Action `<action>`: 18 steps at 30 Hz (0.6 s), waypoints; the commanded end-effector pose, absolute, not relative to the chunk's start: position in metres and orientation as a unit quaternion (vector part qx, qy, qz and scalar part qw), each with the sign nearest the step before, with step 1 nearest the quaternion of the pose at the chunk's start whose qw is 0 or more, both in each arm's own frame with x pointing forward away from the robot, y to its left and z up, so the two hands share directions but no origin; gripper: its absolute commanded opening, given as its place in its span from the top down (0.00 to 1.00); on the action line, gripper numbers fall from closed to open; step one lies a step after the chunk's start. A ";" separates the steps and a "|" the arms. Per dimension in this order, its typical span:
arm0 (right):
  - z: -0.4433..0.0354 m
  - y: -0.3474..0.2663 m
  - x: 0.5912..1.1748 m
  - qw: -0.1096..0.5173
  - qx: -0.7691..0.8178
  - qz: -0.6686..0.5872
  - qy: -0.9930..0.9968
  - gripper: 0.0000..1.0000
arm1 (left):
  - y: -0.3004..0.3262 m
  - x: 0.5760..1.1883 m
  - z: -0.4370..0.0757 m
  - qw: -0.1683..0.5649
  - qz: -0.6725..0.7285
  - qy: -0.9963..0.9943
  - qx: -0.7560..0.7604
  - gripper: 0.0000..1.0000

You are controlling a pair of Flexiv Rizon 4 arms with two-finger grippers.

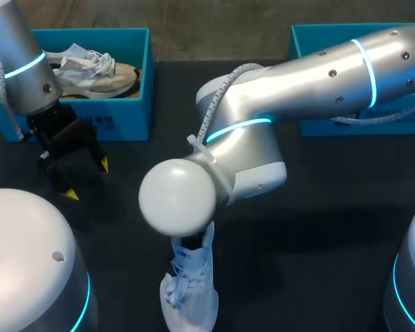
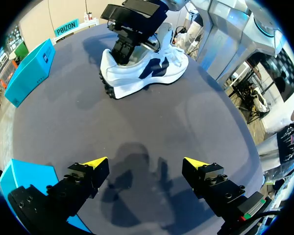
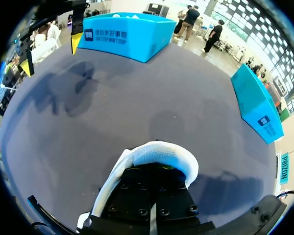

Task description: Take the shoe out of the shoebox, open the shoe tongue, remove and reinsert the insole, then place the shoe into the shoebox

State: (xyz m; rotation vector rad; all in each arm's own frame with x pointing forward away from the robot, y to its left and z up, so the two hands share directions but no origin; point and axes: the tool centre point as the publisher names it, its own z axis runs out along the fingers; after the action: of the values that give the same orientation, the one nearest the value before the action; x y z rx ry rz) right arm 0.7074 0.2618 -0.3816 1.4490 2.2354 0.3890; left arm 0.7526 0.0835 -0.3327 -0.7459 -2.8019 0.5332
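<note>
Reaching down into the mouth of the white shoe (image 3: 157,152), the right gripper (image 3: 159,169) sits sunk behind the heel collar, its end hidden by the padded rim. Whether it pinches anything in there I cannot tell. The shoe stands upright on its sole on the dark table (image 1: 318,207), out of any box, toe toward the robot's side and laces loose. The left gripper (image 2: 145,161) hangs above bare table with its yellow tips spread wide and nothing between them, well apart from the shoe and just in front of the left shoebox (image 1: 117,124), which holds a second shoe (image 1: 97,72). The right shoebox (image 1: 318,31) stands at the far right, under the right arm. Handling, as judged: a light thing, soft knit upper over a stiffer sole, likely to tip or slide if pulled from one side only. The tongue is floppy and best pinched at its top edge; the insole is probably thin and bendy, best taken at the heel end while the other gripper steadies the collar. Room: the shoe is near the table's near edge, between the two bases – little margin there. The open middle of the table is the safer ground for moving.
</note>
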 end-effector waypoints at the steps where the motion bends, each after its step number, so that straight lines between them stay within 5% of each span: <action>1: -0.397 0.261 0.708 0.198 0.659 0.196 0.698 1.00 | 0.084 0.752 -0.333 0.097 0.179 -0.946 -0.252 0.00; 18: -0.425 0.267 0.687 0.147 0.676 0.125 0.711 1.00 | 0.084 0.752 -0.333 0.097 0.179 -0.946 -0.252 0.00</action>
State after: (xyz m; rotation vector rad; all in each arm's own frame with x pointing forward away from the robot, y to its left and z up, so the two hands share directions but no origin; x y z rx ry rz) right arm 0.7013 0.2639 -0.4077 1.6415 2.2829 0.3045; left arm 0.7527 0.0835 -0.3327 -0.7458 -2.8019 0.5331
